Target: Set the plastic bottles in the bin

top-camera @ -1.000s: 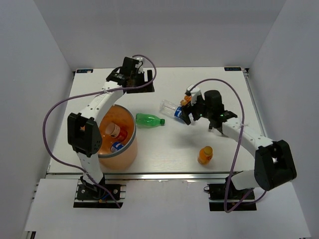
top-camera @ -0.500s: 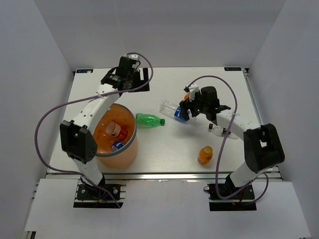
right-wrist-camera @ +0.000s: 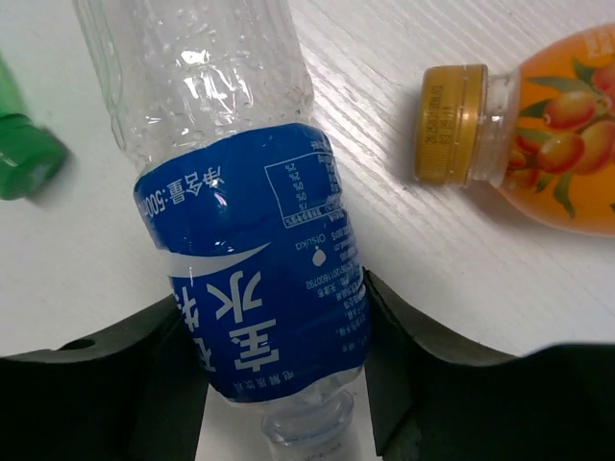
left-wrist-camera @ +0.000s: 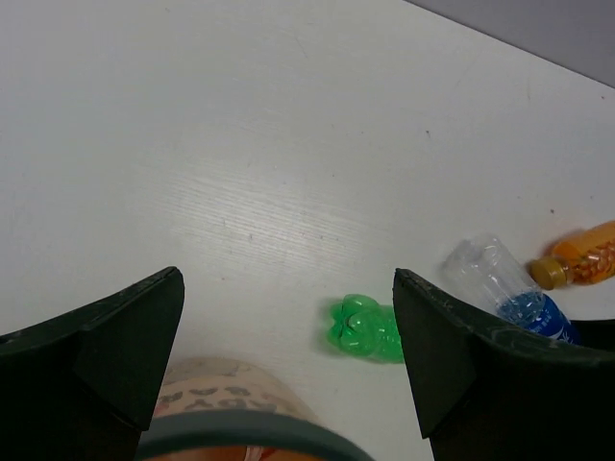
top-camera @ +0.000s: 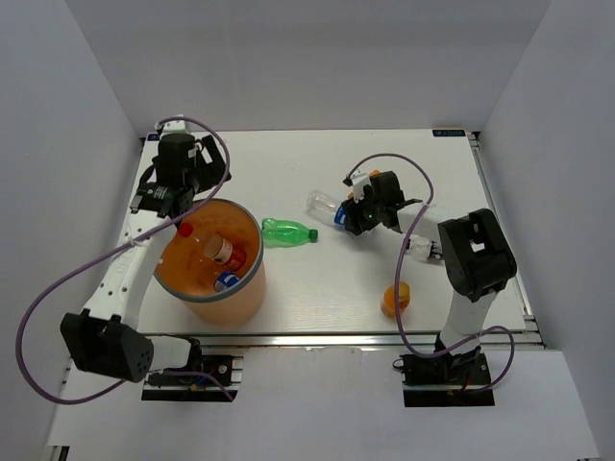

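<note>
While the top view shows the blue-label bottle [top-camera: 325,205] lying on the table [top-camera: 317,288] right of the bin [top-camera: 245,298], the left wrist view shows the left gripper [left-wrist-camera: 288,288] agape and empty, and the right wrist view shows the right gripper [right-wrist-camera: 274,331] clamped on the label, so the grasp is in hand and the next move calls for a lift across to the bin.

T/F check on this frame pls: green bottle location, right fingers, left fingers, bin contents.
1. The green bottle is inside the bin. False: it lies on the table, just right of the bin.
2. The right fingers sit on either side of the blue-label bottle. True.
3. The left fingers hold a bottle. False: they stand wide apart with nothing between them.
4. The bin contains a red-capped bottle. True.
</note>
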